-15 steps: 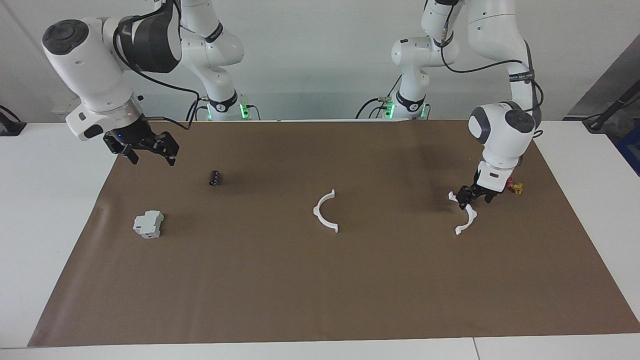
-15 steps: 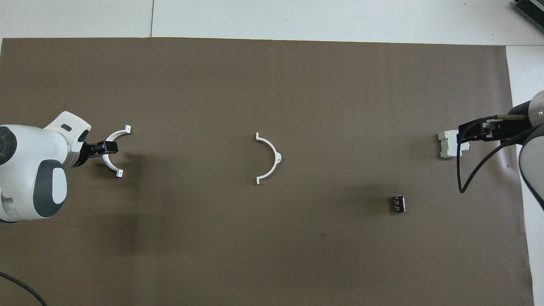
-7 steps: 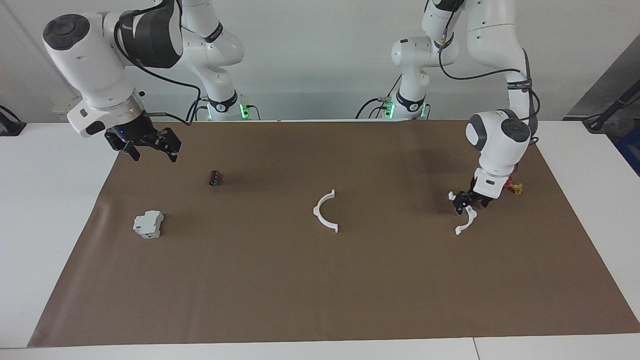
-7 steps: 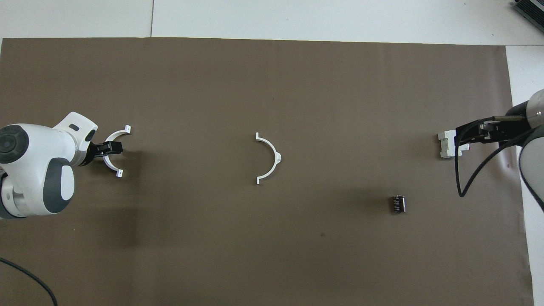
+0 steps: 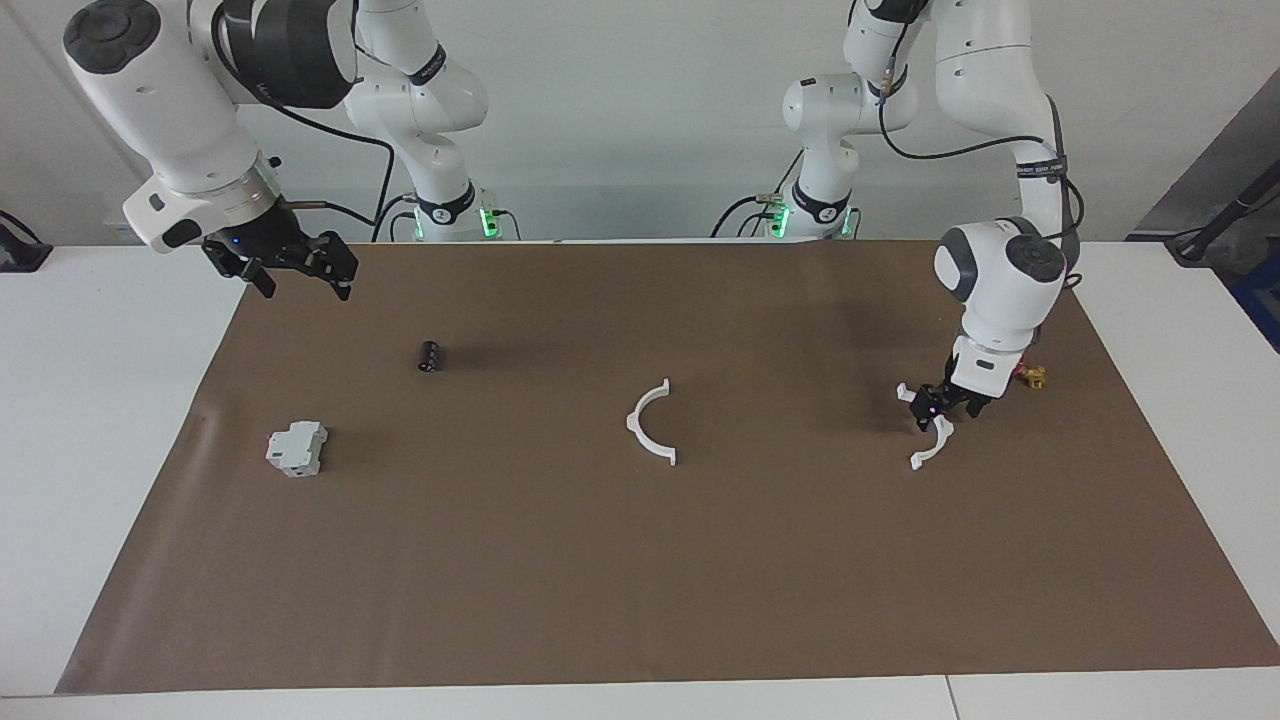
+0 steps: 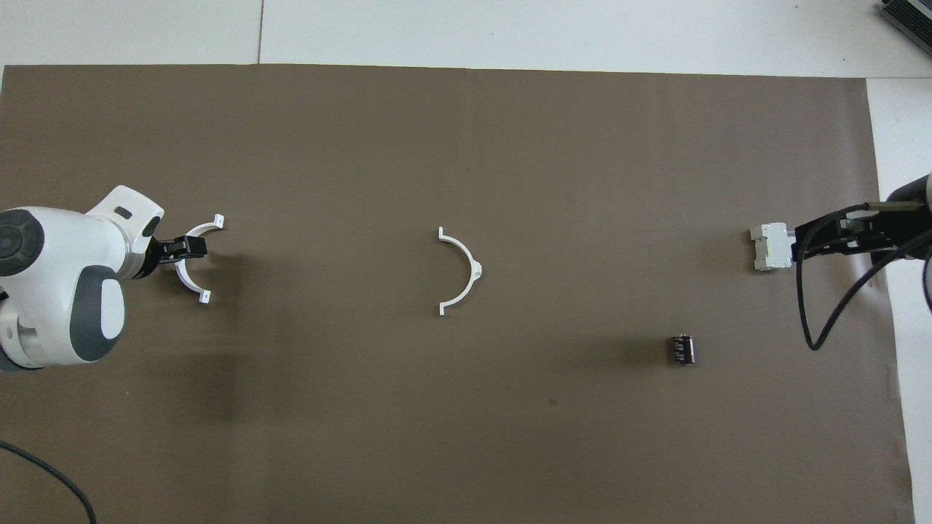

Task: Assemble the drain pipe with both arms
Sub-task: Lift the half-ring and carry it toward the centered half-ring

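One half-ring (image 5: 928,430) lies at the left arm's end of the desk, the left hand (image 5: 945,400) down on its arc — whether pinched, I can't tell; a thin grip could flick it away. The other half (image 5: 652,422) lies mid-desk. The right hand (image 5: 290,272) hangs apart, waiting.

left gripper (image 5: 943,405) at half-ring (image 5: 930,437), second half-ring (image 5: 652,421) mid-mat

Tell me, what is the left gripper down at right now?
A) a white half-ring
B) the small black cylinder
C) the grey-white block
A: the left gripper sits down at the white half-ring at its end of the table, apart from the other half-ring.
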Robot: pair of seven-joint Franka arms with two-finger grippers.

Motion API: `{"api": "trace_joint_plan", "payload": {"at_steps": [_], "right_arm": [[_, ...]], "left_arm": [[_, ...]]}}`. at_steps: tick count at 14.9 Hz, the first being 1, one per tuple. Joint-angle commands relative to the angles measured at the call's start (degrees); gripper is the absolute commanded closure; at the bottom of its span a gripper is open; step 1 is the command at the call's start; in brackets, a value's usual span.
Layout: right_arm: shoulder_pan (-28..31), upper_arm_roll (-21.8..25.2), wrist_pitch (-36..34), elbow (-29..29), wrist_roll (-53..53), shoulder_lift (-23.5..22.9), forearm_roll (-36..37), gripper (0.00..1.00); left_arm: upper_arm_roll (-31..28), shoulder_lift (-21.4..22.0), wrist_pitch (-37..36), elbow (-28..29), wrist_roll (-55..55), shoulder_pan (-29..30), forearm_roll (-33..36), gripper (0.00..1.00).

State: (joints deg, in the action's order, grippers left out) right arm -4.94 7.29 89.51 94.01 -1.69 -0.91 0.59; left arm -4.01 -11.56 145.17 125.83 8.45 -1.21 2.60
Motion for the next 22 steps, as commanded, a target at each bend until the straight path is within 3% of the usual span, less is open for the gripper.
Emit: {"api": "trace_joint_plan", "payload": {"at_steps": [1,8,19,20,22], "right_arm": [[1.2,-0.1,2.8,0.0,1.4,0.6,0.1,0.0],[0.6,-0.2,2.2,-0.4,1.2,1.3,1.1,0.0],[0.6,-0.3,2.1,-0.2,1.1,1.4,1.1,0.0],[0.6,-0.3,2.1,-0.2,1.1,1.4,1.1,0.0],[0.6,-0.3,2.1,-0.2,1.1,1.4,1.1,0.0]], "left_arm": [[0.1,-1.1,0.3,-1.5,-5.2,0.1,-0.6,0.23],[0.1,-1.4,2.0,-1.9,-15.7,0.4,-0.2,0.24],[0.1,-2.2,2.4,-1.3,-10.4,0.1,-0.7,0.24],[0.1,-2.2,2.4,-1.4,-10.4,0.1,-0.7,0.27],[0.1,-2.2,2.3,-1.4,-10.4,0.1,-0.7,0.49]]}}
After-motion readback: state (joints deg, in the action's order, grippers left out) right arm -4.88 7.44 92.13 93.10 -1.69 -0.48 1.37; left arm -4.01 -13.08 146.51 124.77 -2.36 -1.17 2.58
